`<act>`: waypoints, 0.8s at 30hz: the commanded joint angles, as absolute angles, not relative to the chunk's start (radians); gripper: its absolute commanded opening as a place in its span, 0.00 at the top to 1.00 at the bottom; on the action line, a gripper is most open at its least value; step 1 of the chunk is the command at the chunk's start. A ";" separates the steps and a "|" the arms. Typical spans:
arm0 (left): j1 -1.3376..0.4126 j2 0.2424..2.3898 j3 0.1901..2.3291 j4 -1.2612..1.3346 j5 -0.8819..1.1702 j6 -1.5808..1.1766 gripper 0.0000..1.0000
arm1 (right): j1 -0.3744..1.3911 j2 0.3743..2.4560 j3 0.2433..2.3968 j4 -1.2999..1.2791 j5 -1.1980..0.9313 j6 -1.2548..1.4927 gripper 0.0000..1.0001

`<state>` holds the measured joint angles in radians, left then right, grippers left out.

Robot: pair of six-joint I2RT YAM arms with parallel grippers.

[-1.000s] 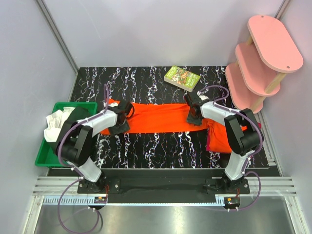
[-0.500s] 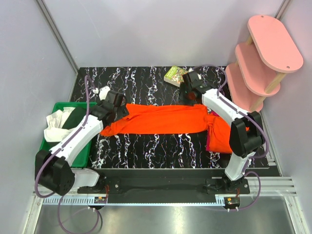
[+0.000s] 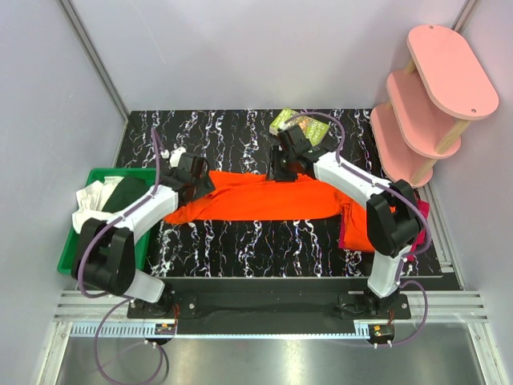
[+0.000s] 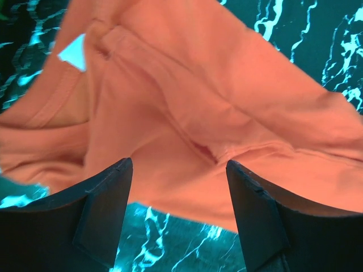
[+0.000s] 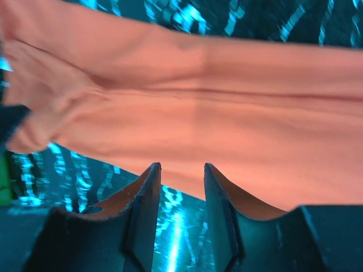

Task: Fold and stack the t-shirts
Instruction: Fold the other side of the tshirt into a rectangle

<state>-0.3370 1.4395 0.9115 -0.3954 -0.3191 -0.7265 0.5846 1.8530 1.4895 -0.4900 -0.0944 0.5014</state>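
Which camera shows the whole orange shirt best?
The top camera: the orange shirt lies there nearly whole. The left wrist camera shows only its collar part, the right wrist a long stretch with its rumpled left end.

A long shirt [image 3: 256, 196] lay crosswise on the middle of the table [image 3: 240, 241]. Its right end met what seemed a second shirt [image 3: 357, 233] by the right edge. A book [image 3: 282, 122] lay behind it, a bin [image 3: 72, 258] sat left of the table, and a shelf [image 3: 433, 96] stood at the far right.

On the table [image 3: 240, 241] lay two orange t-shirts [image 3: 256, 196] [image 3: 362, 226], one magenta t-shirt [image 3: 343, 237] and one book [image 3: 282, 122]. One green bin [image 3: 80, 261], one pink shelf [image 3: 437, 56] and two arms [image 3: 136, 212] [image 3: 361, 180] bordered it.
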 commanded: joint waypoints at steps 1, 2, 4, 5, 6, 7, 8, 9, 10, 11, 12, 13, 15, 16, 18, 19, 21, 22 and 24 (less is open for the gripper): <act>-0.327 1.473 0.908 -0.216 -0.245 -0.736 0.29 | 0.583 1.769 1.405 -0.476 -0.043 0.465 0.57; -0.327 1.480 0.908 -0.204 -0.232 -0.742 0.30 | 0.581 1.760 1.391 -0.472 -0.034 0.463 0.57; -0.327 1.525 0.914 -0.173 -0.215 -0.762 0.31 | 0.583 1.737 1.356 -0.468 -0.029 0.462 0.57; -0.327 1.545 0.919 -0.167 -0.201 -0.779 0.31 | 0.583 1.730 1.344 -0.465 -0.026 0.463 0.57; -0.327 1.575 0.925 -0.155 -0.193 -0.788 0.32 | 0.581 1.721 1.327 -0.465 -0.025 0.463 0.57; -0.327 1.592 0.927 -0.146 -0.186 -0.795 0.33 | 0.581 1.717 1.321 -0.465 -0.025 0.462 0.57; -0.327 1.604 0.928 -0.140 -0.173 -0.808 0.33 | 0.581 1.713 1.315 -0.463 -0.025 0.460 0.57; -0.327 1.614 0.931 -0.126 -0.164 -0.816 0.34 | 0.583 1.709 1.306 -0.465 -0.022 0.457 0.57; -0.327 1.637 0.934 -0.127 -0.160 -0.819 0.35 | 0.583 1.707 1.302 -0.463 -0.012 0.456 0.57; -0.328 1.646 0.937 -0.130 -0.158 -0.830 0.38 | 0.583 1.706 1.301 -0.465 -0.009 0.451 0.57; -0.328 1.651 0.937 -0.130 -0.156 -0.833 0.39 | 0.581 1.701 1.299 -0.468 -0.008 0.448 0.57; -0.328 1.649 0.934 -0.132 -0.160 -0.834 0.40 | 0.583 1.700 1.298 -0.465 -0.006 0.446 0.57; -0.328 1.643 0.925 -0.132 -0.176 -0.836 0.44 | 0.580 1.698 1.298 -0.465 -0.006 0.446 0.57; -0.328 1.640 0.922 -0.133 -0.184 -0.835 0.46 | 0.581 1.698 1.296 -0.465 -0.008 0.445 0.57; -0.328 1.631 0.926 -0.143 -0.205 -0.822 0.49 | 0.583 1.706 1.298 -0.465 -0.011 0.451 0.58; -0.328 1.628 0.930 -0.144 -0.210 -0.818 0.50 | 0.583 1.709 1.296 -0.465 -0.015 0.453 0.58; -0.330 1.614 0.945 -0.163 -0.230 -0.801 0.54 | 0.581 1.716 1.295 -0.463 -0.020 0.459 0.58; -0.330 1.608 0.948 -0.167 -0.239 -0.796 0.56 | 0.583 1.718 1.293 -0.462 -0.020 0.460 0.59; -0.330 1.605 0.963 -0.182 -0.259 -0.775 0.62 | 0.581 1.721 1.289 -0.460 -0.017 0.465 0.59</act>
<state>-0.3317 1.6562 0.9100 -0.1890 -0.2001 -0.8089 0.5823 1.7458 1.2961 -0.4900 -0.0349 0.4641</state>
